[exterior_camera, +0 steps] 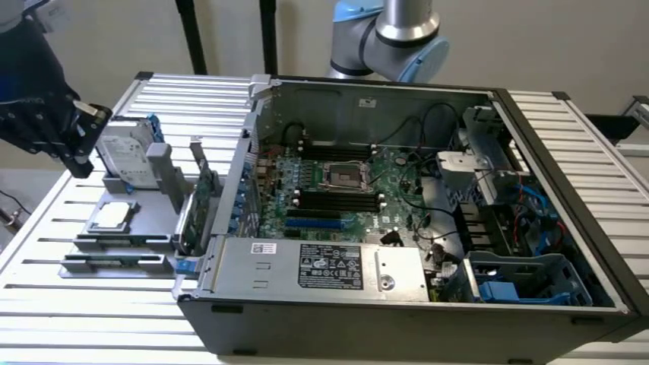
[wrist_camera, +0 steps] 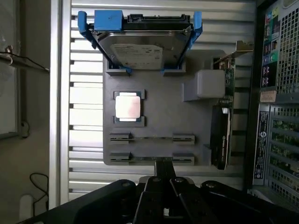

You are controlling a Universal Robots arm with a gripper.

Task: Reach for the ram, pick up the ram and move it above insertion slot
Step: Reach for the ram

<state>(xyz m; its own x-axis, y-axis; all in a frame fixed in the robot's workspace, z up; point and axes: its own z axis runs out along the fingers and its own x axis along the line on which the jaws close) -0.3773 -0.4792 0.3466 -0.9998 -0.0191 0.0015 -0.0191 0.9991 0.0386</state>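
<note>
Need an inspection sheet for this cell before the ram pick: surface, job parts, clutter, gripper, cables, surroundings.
Surface: slatted aluminium table carrying a grey fixture tray and an open dark-grey computer case.
Job's things: two long thin ram sticks on edge in the tray's slotted holders; black motherboard slots inside the case.
Clutter: silver hard drive in a blue caddy, square silver processor, green expansion card with metal bracket, all on the tray.
Gripper: black gripper hangs above the tray, no ram in it.
Cables: black and blue wires inside the case; black lead beside the table.
Surroundings: beige wall, black uprights, silver-and-blue robot arm behind the case.
</note>
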